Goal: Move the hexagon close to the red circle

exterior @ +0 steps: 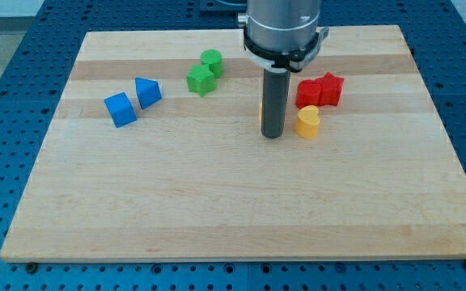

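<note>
Beside yellow heart block [307, 122], my tip [273, 136].

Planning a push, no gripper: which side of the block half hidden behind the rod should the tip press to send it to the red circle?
Press its view's-left side, pushing rightward. Only an orange-yellow sliver shows beside the rod, shape unclear; the red circle lies to its right. My tip sits just below it in the view, so it should probably go round to the left first.
</note>
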Available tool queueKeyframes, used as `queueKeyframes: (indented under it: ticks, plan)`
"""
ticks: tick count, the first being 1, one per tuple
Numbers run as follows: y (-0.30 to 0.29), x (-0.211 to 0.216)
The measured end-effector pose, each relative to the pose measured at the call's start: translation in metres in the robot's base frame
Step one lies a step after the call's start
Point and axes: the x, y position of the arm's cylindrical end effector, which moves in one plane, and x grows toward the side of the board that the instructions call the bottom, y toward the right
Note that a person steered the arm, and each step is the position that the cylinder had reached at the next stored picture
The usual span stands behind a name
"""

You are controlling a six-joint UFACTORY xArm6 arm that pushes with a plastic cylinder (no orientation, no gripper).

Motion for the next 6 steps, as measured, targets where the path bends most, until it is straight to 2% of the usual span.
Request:
queueKeyframes:
  ticks: [3,6]
  plan:
    - [0.0,-0.035]
    - [0.014,-0.033]
